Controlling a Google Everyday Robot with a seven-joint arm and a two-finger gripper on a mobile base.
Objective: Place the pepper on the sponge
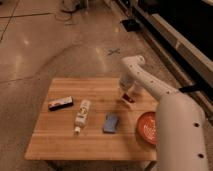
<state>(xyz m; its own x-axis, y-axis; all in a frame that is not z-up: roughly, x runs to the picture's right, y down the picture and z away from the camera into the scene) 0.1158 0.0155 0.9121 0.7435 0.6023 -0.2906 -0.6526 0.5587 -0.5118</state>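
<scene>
The pepper (129, 99) is a small dark red piece at the tip of my gripper (128, 95), over the right part of the wooden table (60, 137). It has travelled along with the gripper, which is shut on it. The sponge (111, 123), a small blue pad, lies flat on the table to the lower left of the gripper, about a hand's width away and apart from it. My white arm (172, 112) reaches in from the lower right.
A round red-orange plate (147, 127) sits at the table's right edge, partly behind my arm. A white bottle (82, 113) lies left of the sponge. A black-and-white block (60, 103) lies further left. Polished floor surrounds the table.
</scene>
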